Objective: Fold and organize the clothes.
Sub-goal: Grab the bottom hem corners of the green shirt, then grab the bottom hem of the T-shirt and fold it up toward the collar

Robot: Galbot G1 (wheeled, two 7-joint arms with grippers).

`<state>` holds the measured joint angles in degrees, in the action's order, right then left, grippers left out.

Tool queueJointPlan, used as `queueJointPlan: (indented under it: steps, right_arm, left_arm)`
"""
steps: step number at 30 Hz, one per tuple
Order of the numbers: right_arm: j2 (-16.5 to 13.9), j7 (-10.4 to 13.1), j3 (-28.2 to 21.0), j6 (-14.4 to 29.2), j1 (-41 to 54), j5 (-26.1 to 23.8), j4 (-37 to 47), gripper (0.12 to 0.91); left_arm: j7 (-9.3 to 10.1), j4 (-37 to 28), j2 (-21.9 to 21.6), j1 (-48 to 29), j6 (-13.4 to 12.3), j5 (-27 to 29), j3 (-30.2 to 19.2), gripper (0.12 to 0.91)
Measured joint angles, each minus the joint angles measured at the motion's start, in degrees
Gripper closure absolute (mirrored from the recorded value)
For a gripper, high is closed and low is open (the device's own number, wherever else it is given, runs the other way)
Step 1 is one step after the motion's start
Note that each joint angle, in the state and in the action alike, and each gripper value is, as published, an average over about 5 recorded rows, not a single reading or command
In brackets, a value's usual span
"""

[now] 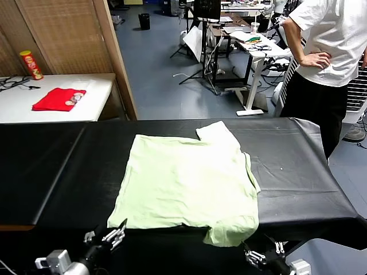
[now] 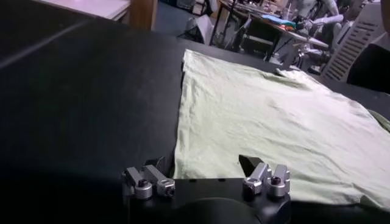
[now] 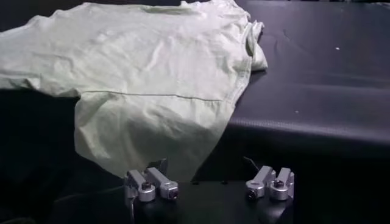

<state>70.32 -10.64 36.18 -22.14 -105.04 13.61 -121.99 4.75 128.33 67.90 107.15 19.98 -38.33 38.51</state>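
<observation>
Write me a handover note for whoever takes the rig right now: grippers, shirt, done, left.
Left gripper: open, empty, low at the table's near edge by the shirt's near-left corner.
Right gripper: open, empty, at the near edge, just right of the sleeve that hangs over.
Shirt: pale green, spread flat on the black table. One sleeve lies toward the far edge; the other droops off the near edge.
Done: shirt laid out mostly smooth.
Left: no fold visible yet; all the folding and tidying remains.
Also around: red garment on the white side table, and a person standing at far right.
</observation>
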Motion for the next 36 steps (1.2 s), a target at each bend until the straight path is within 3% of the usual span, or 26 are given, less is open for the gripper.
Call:
queueJointPlan:
  steps: [2, 6, 13, 15, 17, 27, 30, 36]
  right_arm:
    - [0.1, -0.1, -0.1, 0.1, 0.1, -0.1, 0.1, 0.291]
    - [0.3, -0.2, -0.4, 0.3, 0.6, -0.5, 0.6, 0.435]
    - [0.4, -0.2, -0.7, 0.6, 0.7, -1.1, 1.0, 0.786]
    - [0.4, -0.1, -0.7, 0.7, 0.6, -1.2, 1.0, 0.865]
    - [0.4, 0.0, -0.7, 0.8, 0.5, -1.3, 0.8, 0.897]
    - [0.0, 1.2, 1.5, 1.0, -3.4, -0.1, -5.3, 0.904]
    - [-0.5, 1.6, 2.4, 1.3, -3.6, 1.4, -7.8, 0.904]
    - [-1.7, 2.7, 3.6, 3.0, -0.1, 6.6, -8.8, 0.904]
  left_arm:
    - [-0.1, -0.1, 0.1, -0.1, 0.2, 0.7, 0.0, 0.232]
    - [-0.36, -0.2, 0.2, -0.3, 1.0, 2.3, 0.0, 0.232]
    - [-0.26, -0.3, 0.2, -0.3, 1.6, 3.2, 0.0, 0.232]
    - [-0.21, -0.3, 0.1, -0.2, 1.6, 3.4, -0.1, 0.264]
    - [-0.2, -0.4, 0.1, -0.1, 1.6, 3.5, -0.1, 0.329]
    - [0.08, 0.1, 0.4, 0.5, 1.2, 3.6, -0.4, 0.844]
    - [0.32, 1.2, 0.4, 1.2, 1.1, 3.5, -0.3, 0.905]
    - [0.48, 4.0, 0.6, 1.0, 1.1, 2.7, 0.0, 0.903]
